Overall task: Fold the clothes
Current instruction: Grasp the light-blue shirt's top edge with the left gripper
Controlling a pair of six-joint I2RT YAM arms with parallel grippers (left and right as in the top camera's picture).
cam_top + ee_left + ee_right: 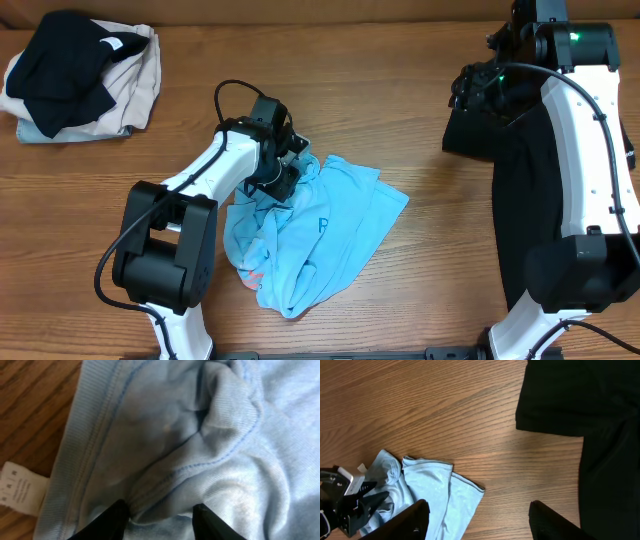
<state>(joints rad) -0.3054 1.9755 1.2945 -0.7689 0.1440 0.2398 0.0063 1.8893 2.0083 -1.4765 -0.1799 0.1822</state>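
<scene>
From above, a thin light-blue T-shirt (pixel 330 235) lies crumpled near the middle of the wood-grain counter (pixel 400 60), with faint blue lettering and a red-orange patch at its lower left edge. The left fingers (pixel 285 178) are down on its upper left corner. A black polo (pixel 515 200) lies well apart at the right, partly under the right arm, and a loose pile (pixel 80 75) of beige and black garments sits in the far left corner. In the left wrist view, the left fingers (pixel 112 522) stand part-way apart on either side of a bunched, ribbed fold of the T-shirt (pixel 240 435). The cloth touches both, but I cannot tell whether they pinch it. A white label (pixel 17 487) lies on the wood beside the hem. In the right wrist view, the right fingers (pixel 417 520) are spread wide and hold nothing, with bare counter (pixel 445 405) between them. The T-shirt (pixel 435 492) lies to one side and the smooth, matte polo (pixel 570 395) to the other.
</scene>
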